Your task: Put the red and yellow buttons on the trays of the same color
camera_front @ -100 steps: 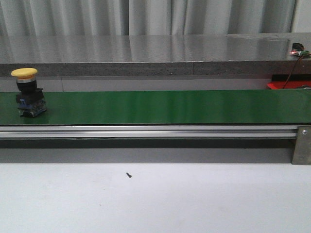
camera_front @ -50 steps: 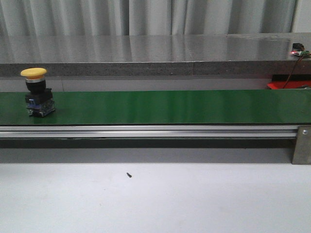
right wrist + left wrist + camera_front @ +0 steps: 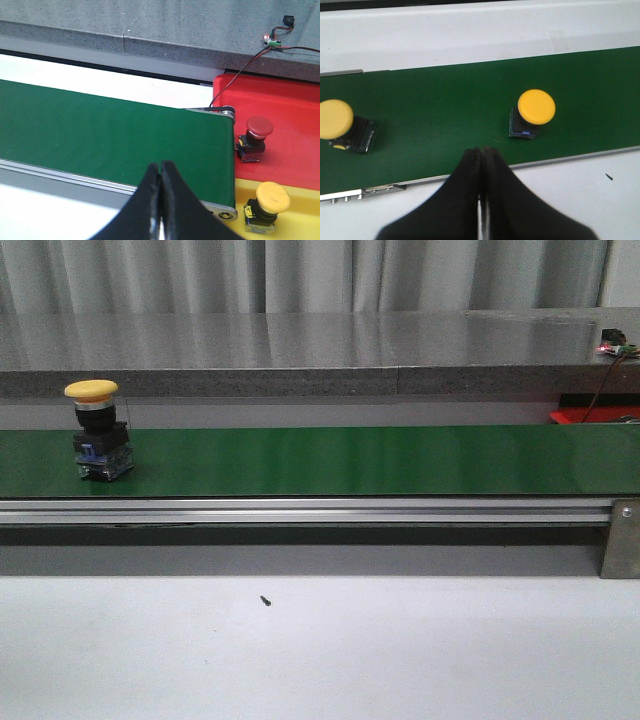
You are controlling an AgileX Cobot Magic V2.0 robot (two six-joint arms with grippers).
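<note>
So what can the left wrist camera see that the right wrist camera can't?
Only the left wrist view shows two yellow mushroom-head buttons riding on the belt, one near the middle and one at the picture's edge, plus the shut left gripper. Only the right wrist view shows the red plastic tray holding a red mushroom-head button, the yellow plastic tray holding another yellow button, the belt's end, and the shut right gripper. Both show the green conveyor belt.
</note>
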